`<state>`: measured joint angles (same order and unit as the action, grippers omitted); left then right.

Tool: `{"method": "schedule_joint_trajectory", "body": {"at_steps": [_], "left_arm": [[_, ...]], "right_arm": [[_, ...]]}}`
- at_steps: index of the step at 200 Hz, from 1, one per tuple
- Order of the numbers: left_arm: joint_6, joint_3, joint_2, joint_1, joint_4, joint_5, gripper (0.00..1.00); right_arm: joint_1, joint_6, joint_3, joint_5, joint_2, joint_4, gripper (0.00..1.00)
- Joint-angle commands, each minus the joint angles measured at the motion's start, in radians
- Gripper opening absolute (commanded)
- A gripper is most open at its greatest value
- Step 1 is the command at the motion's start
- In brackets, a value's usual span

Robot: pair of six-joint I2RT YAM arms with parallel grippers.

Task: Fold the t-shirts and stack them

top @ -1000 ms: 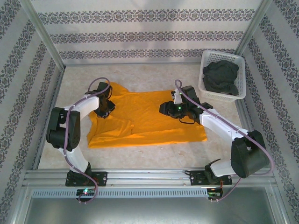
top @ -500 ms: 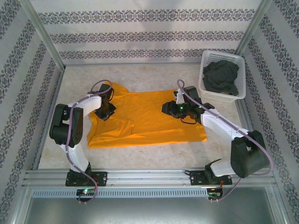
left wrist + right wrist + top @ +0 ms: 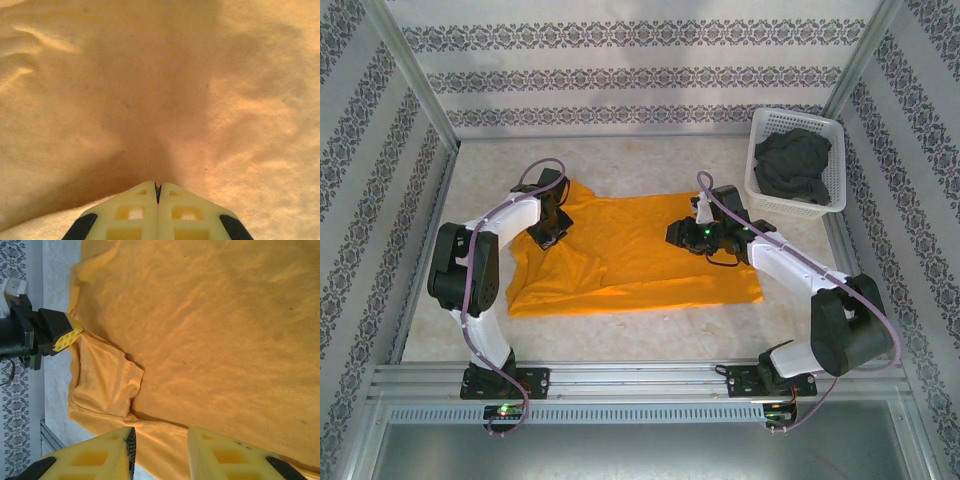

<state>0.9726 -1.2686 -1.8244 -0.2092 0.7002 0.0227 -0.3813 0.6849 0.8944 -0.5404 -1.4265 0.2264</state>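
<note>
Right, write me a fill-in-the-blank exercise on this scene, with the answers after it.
The grey t-shirt lies in the white ____.
The left gripper is ____ on the orange t-shirt.
The right gripper, over that shirt, is ____.
Missing words: basket; shut; open.

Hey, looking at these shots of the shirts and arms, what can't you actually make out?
- Left wrist view: the left jaws are shut against the orange shirt; they themselves hide whether any cloth is pinched.
- Top view: the grey shirt lies bunched in the basket, whose walls hide its lower part.
- Top view: the right arm covers part of the orange shirt's right side.
</note>
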Motion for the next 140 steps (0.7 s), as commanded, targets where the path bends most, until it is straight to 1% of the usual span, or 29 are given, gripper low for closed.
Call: {"method": "schedule_joint_trajectory", "body": {"at_steps": [1, 19, 30, 36, 43, 51, 57, 67, 87, 109, 140], "left_arm": [[-0.021, -0.011, -0.004, -0.011, 0.067, -0.033, 0.0], [-0.027, 0.0, -0.011, -0.012, 0.071, -0.05, 0.03], [-0.036, 0.001, -0.011, -0.01, 0.066, -0.06, 0.09], [-0.044, -0.004, -0.009, -0.008, 0.062, -0.062, 0.16], [-0.056, -0.013, -0.006, -0.007, 0.05, -0.064, 0.29], [-0.069, -0.029, -0.001, 0.002, 0.042, -0.068, 0.4], [-0.08, -0.044, -0.001, 0.013, 0.036, -0.066, 0.45], [-0.096, -0.08, -0.009, 0.042, 0.023, -0.055, 0.49], [-0.13, -0.171, -0.056, 0.114, -0.029, -0.01, 0.5], [-0.164, -0.278, -0.141, 0.175, -0.084, 0.016, 0.49], [-0.191, -0.377, -0.258, 0.226, -0.192, 0.061, 0.49]], "right_arm": [[0.01, 0.01, 0.019, -0.018, -0.014, -0.015, 0.34], [0.011, 0.008, 0.023, -0.019, -0.018, -0.012, 0.34], [0.01, 0.007, 0.026, -0.017, -0.018, -0.008, 0.34], [0.012, 0.005, 0.027, -0.014, -0.018, -0.007, 0.34], [0.011, 0.005, 0.03, -0.012, -0.017, -0.004, 0.34], [0.014, 0.004, 0.033, -0.001, -0.013, -0.001, 0.35], [0.016, 0.004, 0.035, 0.008, -0.008, -0.001, 0.35], [0.021, 0.009, 0.038, 0.026, -0.002, -0.01, 0.36], [0.042, 0.034, 0.053, 0.054, -0.01, -0.054, 0.37], [0.077, 0.072, 0.092, 0.05, -0.067, -0.104, 0.38], [0.098, 0.06, 0.204, 0.116, -0.166, -0.053, 0.38]]}}
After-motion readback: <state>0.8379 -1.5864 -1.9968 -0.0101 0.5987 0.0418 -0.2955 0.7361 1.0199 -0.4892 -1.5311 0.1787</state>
